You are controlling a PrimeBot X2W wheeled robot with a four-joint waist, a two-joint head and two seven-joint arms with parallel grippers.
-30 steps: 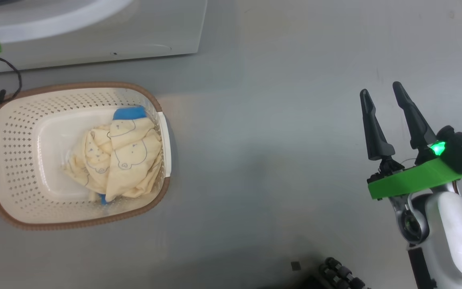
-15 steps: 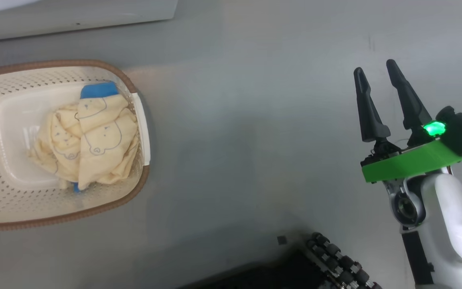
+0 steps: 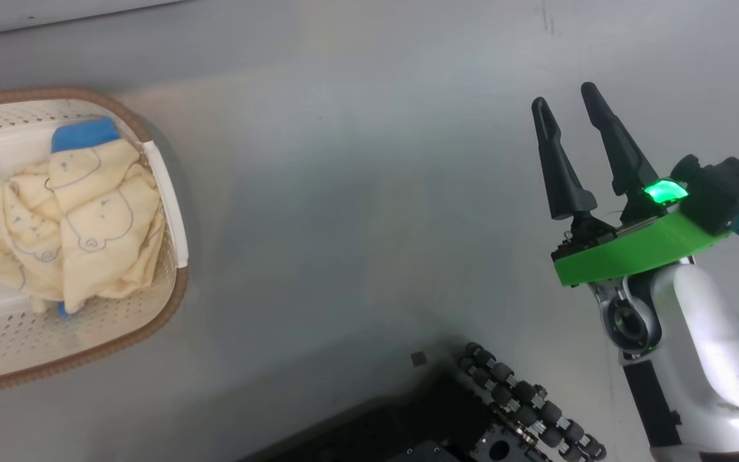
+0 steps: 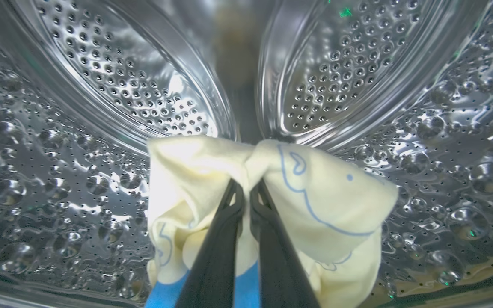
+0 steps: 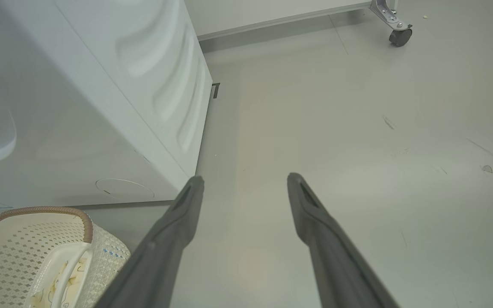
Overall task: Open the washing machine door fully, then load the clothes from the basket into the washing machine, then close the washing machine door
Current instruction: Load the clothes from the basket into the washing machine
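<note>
**Left gripper** (image 4: 247,185): inside the perforated steel drum (image 4: 101,85). Its two dark fingers (image 4: 221,239) are pressed almost together, pinching a fold of a cream-yellow garment (image 4: 328,192). The garment hangs bunched around both fingers. It has a blue line drawing on its right side and blue trim at its lower edge. Whether the cloth touches the drum wall cannot be told from the left wrist view.

**Right gripper** (image 3: 565,96): fingers spread wide, nothing between them. It hangs over bare grey floor (image 3: 344,192) at the right of the scene, well apart from the basket (image 3: 174,301). A green lamp (image 3: 663,191) on its mount is lit.

**Basket:** on the floor at the left, partly cut off by the edge of the head view. The clothes (image 3: 87,218) lie crumpled in it against its right wall, just beside the white handle (image 3: 174,212). A blue patch (image 3: 84,133) sits at the far end of the pile, and line drawings face up.

**Washing machine** (image 5: 58,107): white cabinet just beyond the basket, which sits near its lower front corner.

**Other:** a caster wheel (image 5: 400,36) stands on the floor far off to the right. The robot's dark base (image 3: 517,398), with rollers, shows at the near edge of the head view.
</note>
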